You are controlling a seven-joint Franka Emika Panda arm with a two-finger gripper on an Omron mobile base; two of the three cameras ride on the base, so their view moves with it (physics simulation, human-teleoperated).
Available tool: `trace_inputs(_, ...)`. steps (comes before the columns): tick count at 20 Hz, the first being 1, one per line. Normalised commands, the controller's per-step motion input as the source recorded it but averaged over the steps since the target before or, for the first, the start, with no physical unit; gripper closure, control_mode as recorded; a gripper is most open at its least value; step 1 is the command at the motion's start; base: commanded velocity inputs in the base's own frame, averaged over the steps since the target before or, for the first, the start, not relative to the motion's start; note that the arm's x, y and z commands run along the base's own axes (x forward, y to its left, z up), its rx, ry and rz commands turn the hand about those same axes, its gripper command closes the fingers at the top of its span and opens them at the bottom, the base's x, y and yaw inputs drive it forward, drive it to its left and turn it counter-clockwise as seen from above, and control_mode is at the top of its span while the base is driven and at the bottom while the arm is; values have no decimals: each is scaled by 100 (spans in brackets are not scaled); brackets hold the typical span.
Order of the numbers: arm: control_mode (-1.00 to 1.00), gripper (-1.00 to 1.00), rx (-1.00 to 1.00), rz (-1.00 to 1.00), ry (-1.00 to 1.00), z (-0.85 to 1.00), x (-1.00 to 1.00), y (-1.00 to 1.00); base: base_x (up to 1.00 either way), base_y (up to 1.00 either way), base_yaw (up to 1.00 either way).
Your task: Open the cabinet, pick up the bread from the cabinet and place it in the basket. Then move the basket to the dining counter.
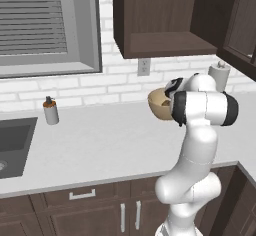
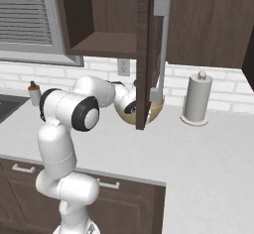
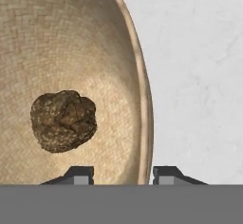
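Bread (image 3: 63,121) is seen lying inside the basket (image 3: 140,76), on its woven bottom. Basket rim is straddled by the tool (image 3: 122,174), fingers spread either side; contact cannot be told. Basket (image 1: 159,103) is placed on the white countertop (image 1: 110,140) below the opened cabinet (image 2: 144,54).

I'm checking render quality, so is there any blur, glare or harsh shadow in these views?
Hand view: sharp, the bread and basket weave crisp, soft shading inside the bowl. Base views: flat even light, no glare, the cabinet interior dim.
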Motion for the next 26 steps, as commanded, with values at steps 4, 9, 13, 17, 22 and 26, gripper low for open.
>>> trace_inputs(4, -100, 100, -7, 0, -1, -34, -26, 50, 0, 0, 0)
trace_inputs(9, -100, 100, -14, 0, -8, -7, -74, 76, 0, 0, 0)
trace_inputs(13, -100, 100, -8, 8, 9, 54, -64, 49, 0, 0, 0)
trace_inputs(17, -100, 100, -1, 13, 18, 94, -72, 31, 0, 0, 0)
trace_inputs(22, -100, 100, 2, 12, 21, 86, -66, 49, 0, 0, 0)
trace_inputs(26, -100, 100, 9, 8, 3, 43, -71, 50, 0, 0, 0)
